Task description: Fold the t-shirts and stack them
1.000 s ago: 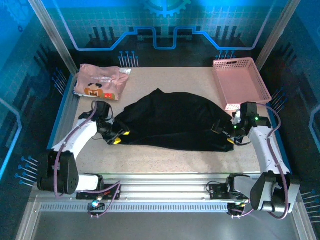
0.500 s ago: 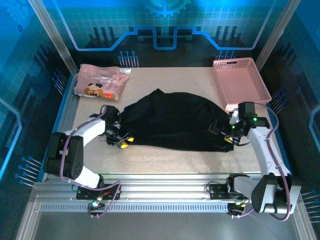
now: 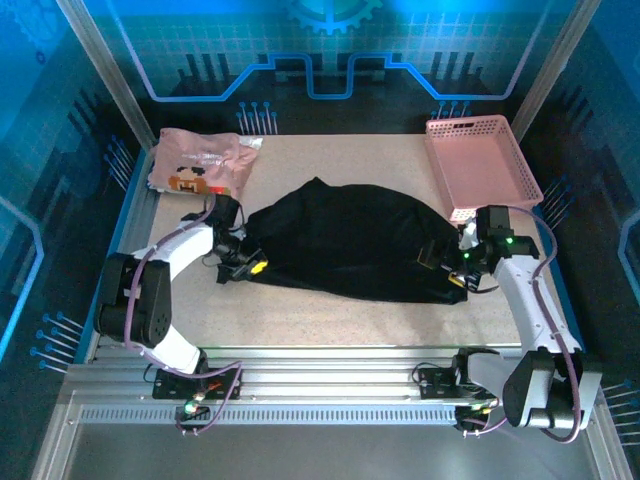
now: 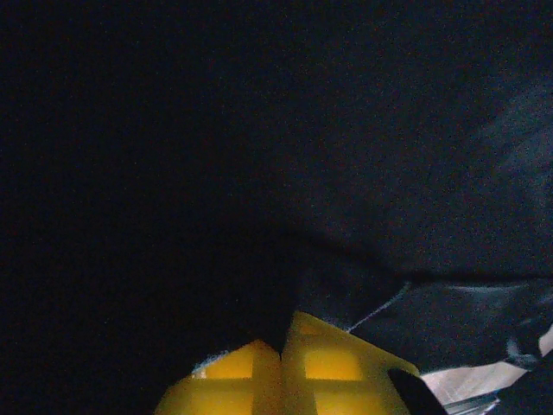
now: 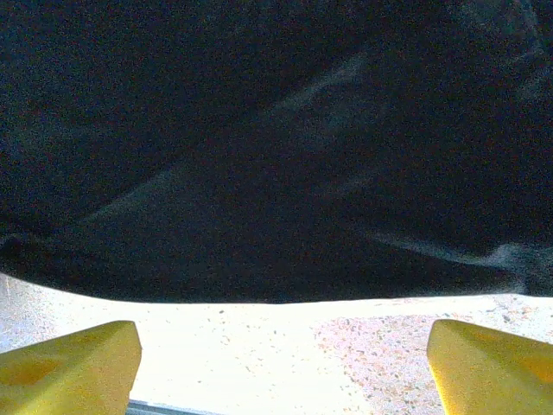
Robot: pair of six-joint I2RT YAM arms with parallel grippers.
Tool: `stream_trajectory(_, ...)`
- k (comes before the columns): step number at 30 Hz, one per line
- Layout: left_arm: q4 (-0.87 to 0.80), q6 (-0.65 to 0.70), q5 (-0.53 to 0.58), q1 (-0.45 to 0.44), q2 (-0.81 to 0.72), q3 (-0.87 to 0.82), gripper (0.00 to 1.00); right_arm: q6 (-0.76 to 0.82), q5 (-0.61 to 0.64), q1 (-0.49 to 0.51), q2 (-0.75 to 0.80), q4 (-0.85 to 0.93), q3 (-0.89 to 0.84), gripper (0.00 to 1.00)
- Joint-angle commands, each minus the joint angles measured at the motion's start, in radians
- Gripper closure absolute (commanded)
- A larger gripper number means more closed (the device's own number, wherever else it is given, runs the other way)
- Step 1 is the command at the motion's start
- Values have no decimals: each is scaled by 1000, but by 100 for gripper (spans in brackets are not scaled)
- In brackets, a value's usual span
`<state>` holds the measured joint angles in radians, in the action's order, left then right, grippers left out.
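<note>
The large black t-shirt (image 3: 340,240) lies crumpled across the middle of the table. My left gripper (image 3: 254,266) sits at its left edge. In the left wrist view its yellow fingers (image 4: 328,372) are pressed together, with black cloth (image 4: 259,173) pinched at their tips (image 4: 283,350). My right gripper (image 3: 447,266) is at the shirt's right edge and stands open. In the right wrist view bare tabletop shows between its fingers (image 5: 78,359), and the shirt's hem (image 5: 259,216) lies just ahead, apart from them. The pale pink t-shirt (image 3: 200,165) with the pixel print lies folded at the back left.
A pink plastic mesh basket (image 3: 480,165) stands at the back right, just behind my right arm. Metal frame rails (image 3: 320,360) run along the table's near edge. Bare tabletop (image 3: 330,320) stretches between the black shirt and the front rail.
My left gripper has moved right and away from the front edge, closing on the shirt's left edge. The right gripper has shifted only slightly and stays open.
</note>
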<state>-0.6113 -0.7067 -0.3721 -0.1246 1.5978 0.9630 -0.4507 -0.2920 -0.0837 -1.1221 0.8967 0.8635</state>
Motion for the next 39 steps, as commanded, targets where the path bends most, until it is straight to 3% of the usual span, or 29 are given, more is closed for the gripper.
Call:
stream_trajectory(1,-50,64,-11,-4,49,83,97,9,-10,18,1,-13,-25,12)
stream_trajectory(9,-84,112,-37,-4,123,166,97,17,-9,21,-22,-17,-35,12)
stream_trajectory(19,-70,98,-5,9,26,-46,96,8,-10,21,-27,-23,-49,12)
stream_trajectory(27,-31,56,-25,18,-10,-57,72,6,-11,24,-51,-27,-38,13)
stream_trajectory(39,-5,19,-109,16,-26,-72,74,-4,-6,24,-54,-33,-43,12)
